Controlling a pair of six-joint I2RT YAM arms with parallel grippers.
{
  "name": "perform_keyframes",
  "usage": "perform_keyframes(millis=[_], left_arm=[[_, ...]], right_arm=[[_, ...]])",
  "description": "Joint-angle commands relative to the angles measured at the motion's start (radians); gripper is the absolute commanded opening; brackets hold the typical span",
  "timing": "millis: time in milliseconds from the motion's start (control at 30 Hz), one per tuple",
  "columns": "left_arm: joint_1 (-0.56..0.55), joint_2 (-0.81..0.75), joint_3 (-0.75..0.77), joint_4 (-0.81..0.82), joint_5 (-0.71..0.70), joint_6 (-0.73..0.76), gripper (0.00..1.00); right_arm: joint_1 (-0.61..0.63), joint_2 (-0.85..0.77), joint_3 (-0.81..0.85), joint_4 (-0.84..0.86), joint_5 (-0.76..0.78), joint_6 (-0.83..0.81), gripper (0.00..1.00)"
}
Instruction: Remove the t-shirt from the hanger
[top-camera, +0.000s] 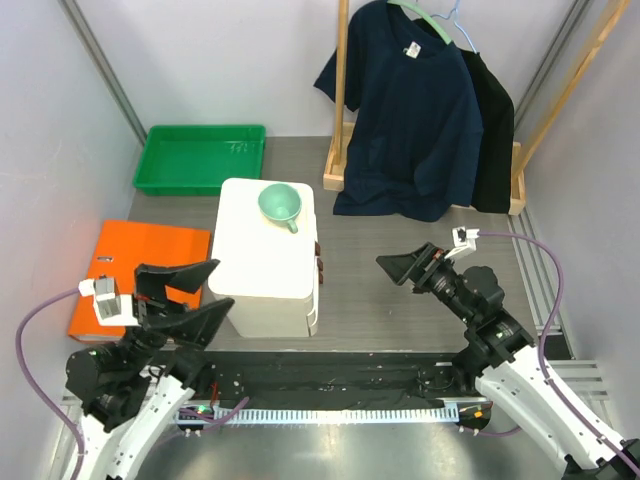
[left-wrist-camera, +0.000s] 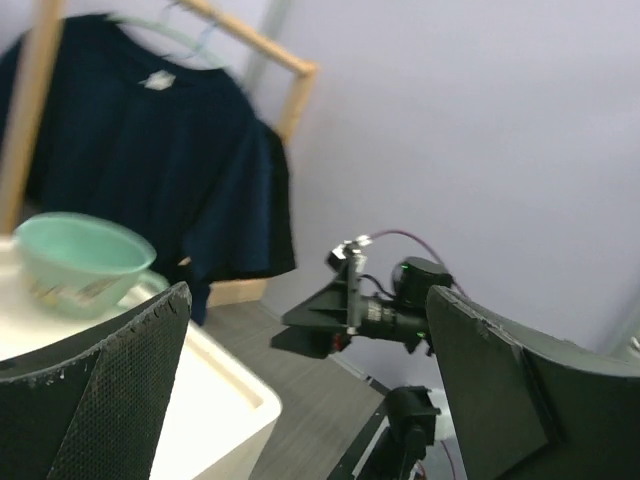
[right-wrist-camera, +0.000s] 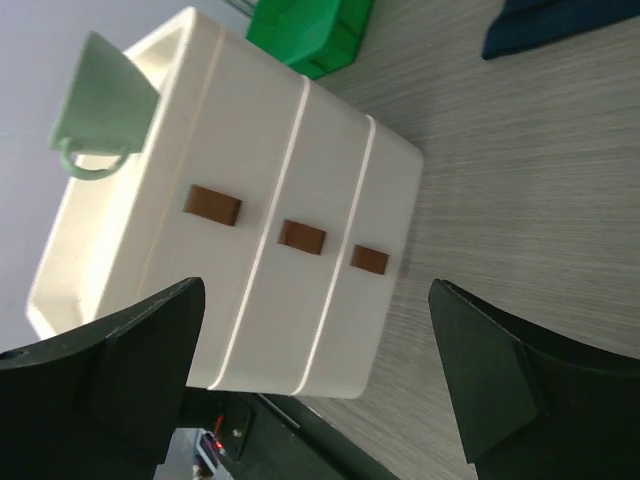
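Top external: one wooden rack (top-camera: 342, 90) at 1 o'clock carrying two garments, one navy t-shirt (top-camera: 415, 120) on a green hanger (top-camera: 435, 25) and one black shirt (top-camera: 493, 130) behind it. One white three-drawer unit (top-camera: 265, 260) at centre, one green tray (top-camera: 195, 160) at 11, one orange folder (top-camera: 140, 270) at 9. Left gripper (top-camera: 220, 285) at 7, right gripper (top-camera: 392, 270) at 4, both with jaws apart, holding nothing. One mint cup (top-camera: 280, 205) sits on the unit.

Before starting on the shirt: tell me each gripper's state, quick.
Left gripper: open, holding nothing.
Right gripper: open, holding nothing.
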Motion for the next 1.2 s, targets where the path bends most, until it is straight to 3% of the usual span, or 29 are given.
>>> perform_keyframes(millis=[0,33,133,267,400,567,700,833,900,1000,1133,1167], left_arm=[[0.002,-0.031,0.108,-0.496,-0.386,-0.080,1.00],[0.002,-0.014,0.159,-0.556,-0.507,-0.106,1.00],[0.001,0.032,0.240,-0.789,-0.617,-0.212,1.00],[0.002,0.044,0.289,-0.804,-0.487,-0.145,1.00],[0.002,0.018,0.262,-0.748,-0.435,-0.168,1.00],[0.002,0.058,0.289,-0.777,-0.396,-0.146,1.00],[0.002,0.121,0.322,-0.816,-0.386,-0.131,1.00],[0.002,0.165,0.319,-0.790,-0.346,-0.134,1.00],[0.001,0.175,0.300,-0.767,-0.339,-0.157,1.00],[0.002,0.181,0.282,-0.730,-0.324,-0.197,1.00],[0.002,0.199,0.282,-0.690,-0.243,-0.235,0.99],[0.002,0.214,0.285,-0.688,-0.226,-0.238,0.99]], right_arm=[[-0.002,0.032,0.070,-0.207,0.105,-0.083,1.00],[-0.002,0.039,0.080,-0.224,0.161,-0.098,1.00],[-0.002,0.110,0.156,-0.291,0.212,-0.196,1.00],[-0.004,0.260,0.353,-0.353,0.316,-0.321,1.00],[-0.004,0.429,0.579,-0.423,0.521,-0.478,1.00],[-0.070,0.622,0.925,-0.436,0.655,-0.594,1.00],[-0.249,0.772,1.171,-0.434,0.507,-0.632,1.00],[-0.321,0.909,1.354,-0.428,0.488,-0.690,0.99],[-0.360,0.981,1.466,-0.430,0.397,-0.680,0.93],[-0.418,1.071,1.618,-0.431,0.231,-0.657,0.92],[-0.472,1.170,1.796,-0.439,0.130,-0.658,0.92],[-0.487,1.185,1.811,-0.425,0.018,-0.646,0.91]])
